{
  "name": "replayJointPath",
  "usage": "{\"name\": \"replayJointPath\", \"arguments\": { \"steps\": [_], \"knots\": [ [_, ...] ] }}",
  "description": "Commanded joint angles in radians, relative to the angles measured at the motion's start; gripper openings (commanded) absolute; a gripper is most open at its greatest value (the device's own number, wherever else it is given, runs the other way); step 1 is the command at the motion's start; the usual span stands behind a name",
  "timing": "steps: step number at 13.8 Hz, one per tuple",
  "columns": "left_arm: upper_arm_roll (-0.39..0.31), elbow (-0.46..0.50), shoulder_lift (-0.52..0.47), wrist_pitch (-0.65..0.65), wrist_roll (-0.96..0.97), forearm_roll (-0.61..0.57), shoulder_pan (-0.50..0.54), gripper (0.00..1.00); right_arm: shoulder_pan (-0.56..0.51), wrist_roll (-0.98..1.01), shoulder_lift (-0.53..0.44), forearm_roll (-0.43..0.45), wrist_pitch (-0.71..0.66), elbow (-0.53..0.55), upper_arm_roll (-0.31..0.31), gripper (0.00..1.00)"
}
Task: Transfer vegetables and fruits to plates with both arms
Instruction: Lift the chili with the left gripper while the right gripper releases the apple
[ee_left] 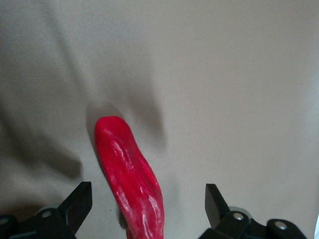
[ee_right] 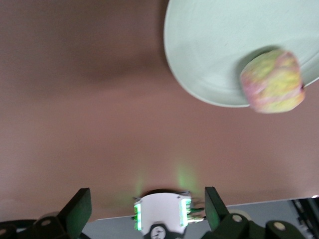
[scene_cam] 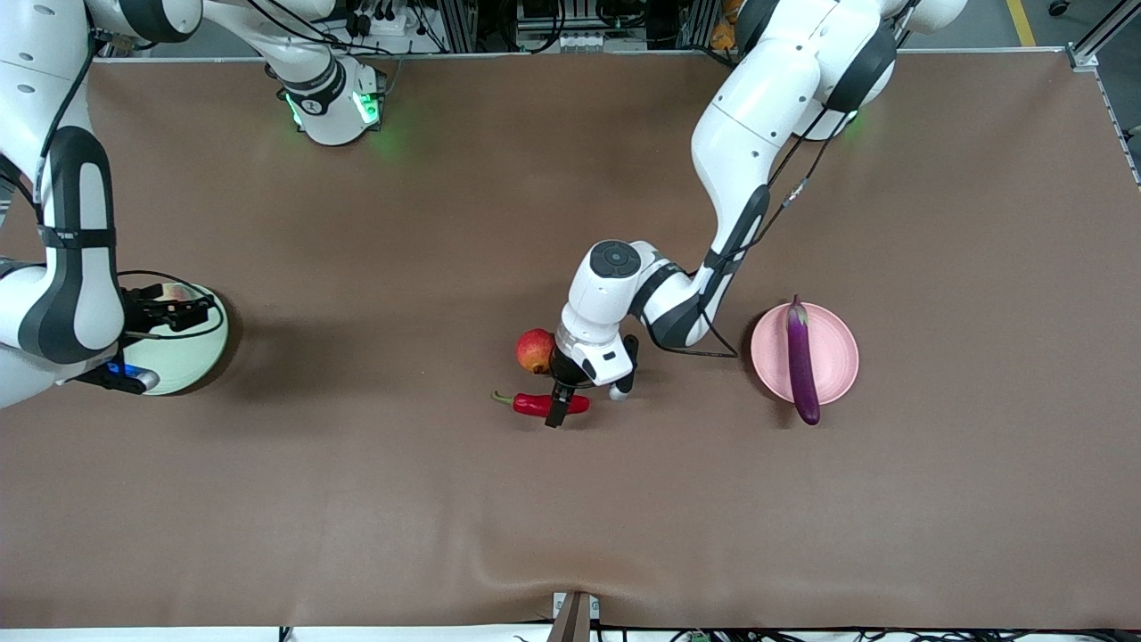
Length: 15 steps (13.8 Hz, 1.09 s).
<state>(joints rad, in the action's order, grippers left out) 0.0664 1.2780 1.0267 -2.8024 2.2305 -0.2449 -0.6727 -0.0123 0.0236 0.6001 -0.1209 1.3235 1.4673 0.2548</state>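
Front view: high above the brown table [scene_cam: 570,499], facing the arms' bases along the top edge, taking in the whole tabletop. Left wrist view: close down over the red chili pepper [ee_left: 130,174] [scene_cam: 545,404], also seen mid-table from the front. Right wrist view: higher up, over the pale green plate [ee_right: 209,55] [scene_cam: 201,357] with the yellow-green fruit [ee_right: 272,80], toward a base.

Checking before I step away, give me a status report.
Left gripper open over chili pepper. Right gripper open above green plate, yellow-green fruit on it. Nothing blocking.
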Motion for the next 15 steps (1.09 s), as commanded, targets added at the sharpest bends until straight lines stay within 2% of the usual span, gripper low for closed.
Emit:
{"name": "replayJointPath", "arguments": {
  "steps": [1, 2, 3, 4, 5, 6, 9, 13, 15],
  "knots": [
    [-0.002, -0.077, 0.064, -0.019, 0.0, 0.01, -0.005, 1.0, 0.029, -0.098, -0.032, -0.06, -0.027, -0.004, 0.0, 1.0],
    [-0.002, -0.077, 0.069, -0.02, -0.002, 0.01, -0.007, 1.0, 0.037, -0.128, -0.032, -0.078, -0.029, -0.004, -0.002, 1.0],
    [-0.002, -0.077, 0.073, -0.02, -0.002, 0.01, -0.008, 0.82, 0.043, -0.149, -0.032, -0.101, -0.029, -0.004, -0.002, 1.0],
    [-0.002, -0.072, 0.075, -0.019, 0.0, 0.009, -0.014, 0.33, 0.054, -0.169, -0.032, -0.123, -0.023, -0.004, -0.002, 1.0],
    [-0.002, -0.069, 0.076, -0.019, 0.001, 0.009, -0.018, 0.05, 0.06, -0.186, -0.023, -0.146, -0.011, -0.004, -0.002, 1.0],
    [-0.002, -0.069, 0.075, -0.019, 0.004, 0.009, -0.018, 0.0, 0.064, -0.195, -0.02, -0.175, 0.024, -0.002, 0.0, 1.0],
    [-0.002, -0.066, 0.06, -0.005, 0.009, 0.007, -0.019, 0.0, 0.075, -0.264, -0.02, -0.206, 0.049, 0.002, -0.026, 1.0],
    [0.0, -0.055, -0.042, 0.132, 0.026, 0.056, -0.005, 0.0, 0.075, -0.46, -0.023, -0.269, 0.059, 0.004, -0.121, 1.0],
    [-0.002, -0.054, -0.097, 0.194, 0.024, 0.079, 0.024, 0.0, 0.078, -0.513, -0.022, -0.327, 0.071, 0.008, -0.137, 1.0]
  ]
}}
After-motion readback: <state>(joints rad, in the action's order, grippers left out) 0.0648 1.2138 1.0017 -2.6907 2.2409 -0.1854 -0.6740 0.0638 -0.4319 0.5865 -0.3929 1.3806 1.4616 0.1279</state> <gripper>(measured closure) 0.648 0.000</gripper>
